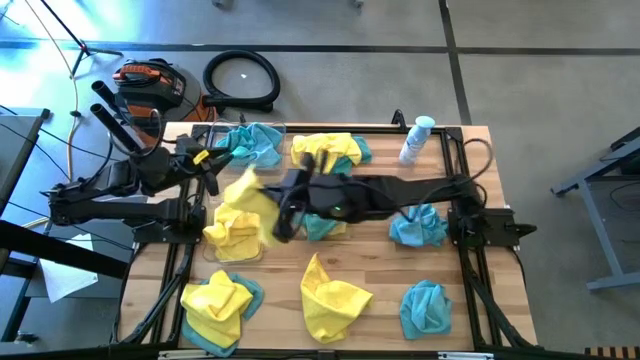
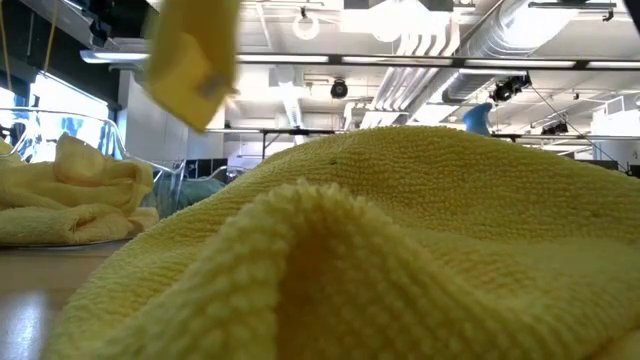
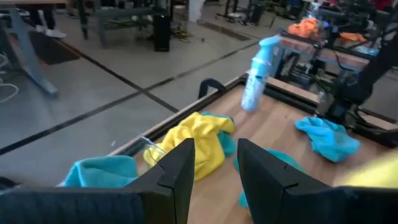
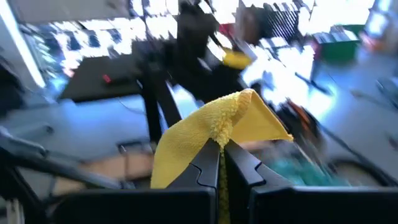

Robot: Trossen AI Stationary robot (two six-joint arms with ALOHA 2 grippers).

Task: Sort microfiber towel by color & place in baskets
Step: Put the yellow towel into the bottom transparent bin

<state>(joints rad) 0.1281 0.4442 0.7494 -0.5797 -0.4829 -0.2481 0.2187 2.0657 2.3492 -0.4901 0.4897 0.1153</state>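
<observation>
Yellow towel [image 4: 214, 134]: pinched between closed right gripper [image 4: 222, 163] fingers, draped over both sides, hanging apparently above the yellow-filled basket [image 1: 232, 238]. Left gripper [image 3: 214, 163]: part-open, empty, near teal basket [image 1: 245, 140].

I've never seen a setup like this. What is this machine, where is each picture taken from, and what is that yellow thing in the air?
Two dark robot arms work at a wooden table. One camera looks down from overhead, one sits at table height, and one rides on each wrist. Yellow and teal cloths lie scattered about, with a spray bottle at the far edge. The right gripper has its fingers pinched on a yellow cloth, lifted over a clear basket holding yellow cloths. The left gripper, fingers apart and empty, waits near a basket with a teal cloth.
</observation>
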